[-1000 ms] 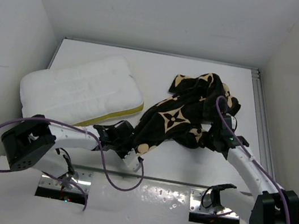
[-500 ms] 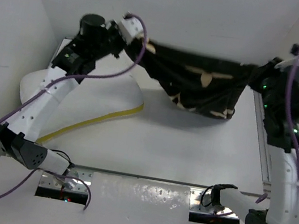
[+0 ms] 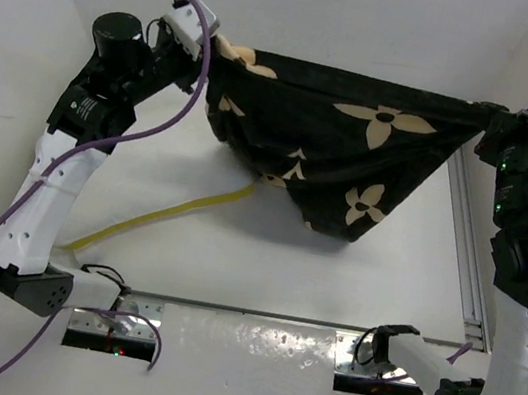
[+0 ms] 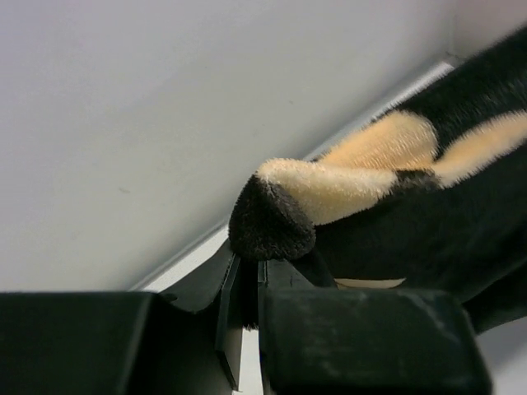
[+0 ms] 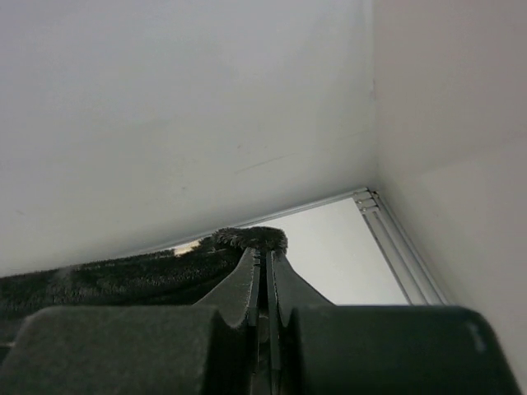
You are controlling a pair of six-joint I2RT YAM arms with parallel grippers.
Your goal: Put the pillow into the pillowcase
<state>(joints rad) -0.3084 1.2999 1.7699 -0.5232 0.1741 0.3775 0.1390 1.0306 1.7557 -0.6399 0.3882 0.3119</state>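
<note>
The black pillowcase [image 3: 353, 152] with beige flowers hangs in the air, pulled taut along its top edge between both raised arms. My left gripper [image 3: 211, 49] is shut on its left corner, and in the left wrist view the fuzzy corner [image 4: 272, 218] pokes out past the closed left gripper [image 4: 245, 276]. My right gripper [image 3: 491, 114] is shut on the right corner, and in the right wrist view a black tuft [image 5: 251, 239] sits at the tips of the right gripper [image 5: 265, 262]. Of the pillow only the yellow band [image 3: 175, 213] shows, on the table below the left arm.
White walls close in the table at the back and on both sides. An aluminium rail [image 3: 466, 252] runs along the right edge of the table. Purple cables loop off both arms. The arm bases and a metal plate [image 3: 250, 342] sit at the near edge.
Both arms have lifted from the table to high up. The pillowcase has come up with them, spread wide between the grippers, and now hangs lower in a deep sag.
</note>
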